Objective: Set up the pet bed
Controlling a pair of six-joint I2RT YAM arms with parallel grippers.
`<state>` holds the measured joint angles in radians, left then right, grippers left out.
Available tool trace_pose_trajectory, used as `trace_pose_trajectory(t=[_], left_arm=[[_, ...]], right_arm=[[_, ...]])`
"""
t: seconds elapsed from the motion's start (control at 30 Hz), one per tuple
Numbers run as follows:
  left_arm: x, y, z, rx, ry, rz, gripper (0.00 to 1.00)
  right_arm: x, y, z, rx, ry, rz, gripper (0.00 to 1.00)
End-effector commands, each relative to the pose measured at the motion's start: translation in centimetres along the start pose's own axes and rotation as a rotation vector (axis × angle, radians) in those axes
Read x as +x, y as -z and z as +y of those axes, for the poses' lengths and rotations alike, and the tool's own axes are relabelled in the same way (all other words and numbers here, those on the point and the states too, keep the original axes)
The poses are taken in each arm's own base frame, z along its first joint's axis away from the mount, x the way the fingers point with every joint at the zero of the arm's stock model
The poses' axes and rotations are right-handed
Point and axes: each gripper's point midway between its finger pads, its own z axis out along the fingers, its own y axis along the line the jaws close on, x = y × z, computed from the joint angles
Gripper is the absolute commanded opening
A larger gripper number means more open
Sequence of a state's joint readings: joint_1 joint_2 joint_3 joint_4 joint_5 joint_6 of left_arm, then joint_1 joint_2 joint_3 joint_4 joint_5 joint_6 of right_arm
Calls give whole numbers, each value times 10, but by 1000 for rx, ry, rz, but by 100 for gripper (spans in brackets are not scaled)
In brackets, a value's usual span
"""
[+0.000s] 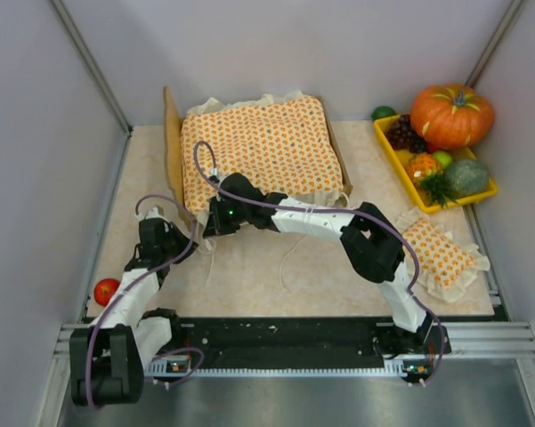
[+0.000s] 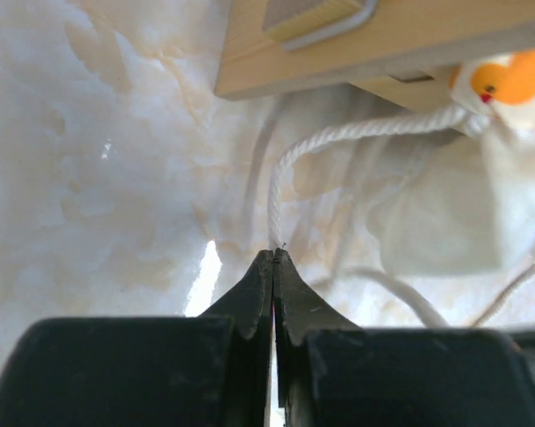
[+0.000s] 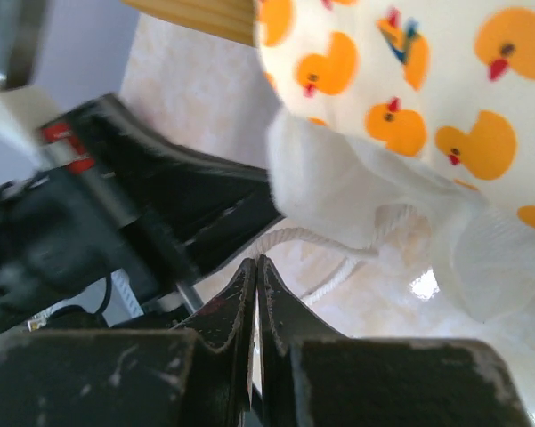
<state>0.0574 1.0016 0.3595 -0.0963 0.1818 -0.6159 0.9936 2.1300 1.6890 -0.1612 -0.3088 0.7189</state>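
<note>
Arms bend low beside light-wood pet bed; left end effector pinches white twisted cord, right end effector clenched. Yellow plastic tray holds purple grapes.

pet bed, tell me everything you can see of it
The pet bed is a light-wood rectangular frame with a tall plywood headboard standing upright at its left end. It rests flat on the table toward the far side, almost wholly covered by a duck-print ruffled bedspread that overhangs its edges, so its base is hidden.
</note>
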Motion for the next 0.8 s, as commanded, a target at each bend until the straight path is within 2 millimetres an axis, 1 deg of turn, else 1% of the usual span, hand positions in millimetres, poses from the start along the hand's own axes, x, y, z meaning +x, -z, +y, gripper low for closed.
trace_pose_trajectory(t=[0.0, 0.13, 0.2, 0.23, 0.4, 0.57, 0.63, 0.77], left_arm=[[2, 14, -8, 40, 24, -10, 0], [-1, 24, -15, 75, 32, -50, 0], [2, 26, -15, 84, 36, -43, 0], [2, 28, -16, 90, 37, -48, 0], [12, 30, -13, 91, 45, -20, 0], [15, 37, -17, 124, 44, -23, 0], [15, 41, -22, 146, 43, -32, 0], [16, 47, -33, 207, 46, -26, 0]], right_arm=[[-7, -15, -2, 4, -31, -18, 0], [-4, -25, -19, 53, -43, -16, 0], [-6, -28, -20, 56, -40, -24, 0], [-4, -32, -25, 66, -42, -22, 0], [-13, -42, -24, 67, -36, -46, 0], [-21, -50, -29, 85, -28, -82, 0], [-21, -57, -33, 91, -32, -82, 0], [-13, -65, -35, 104, -22, -83, 0]])
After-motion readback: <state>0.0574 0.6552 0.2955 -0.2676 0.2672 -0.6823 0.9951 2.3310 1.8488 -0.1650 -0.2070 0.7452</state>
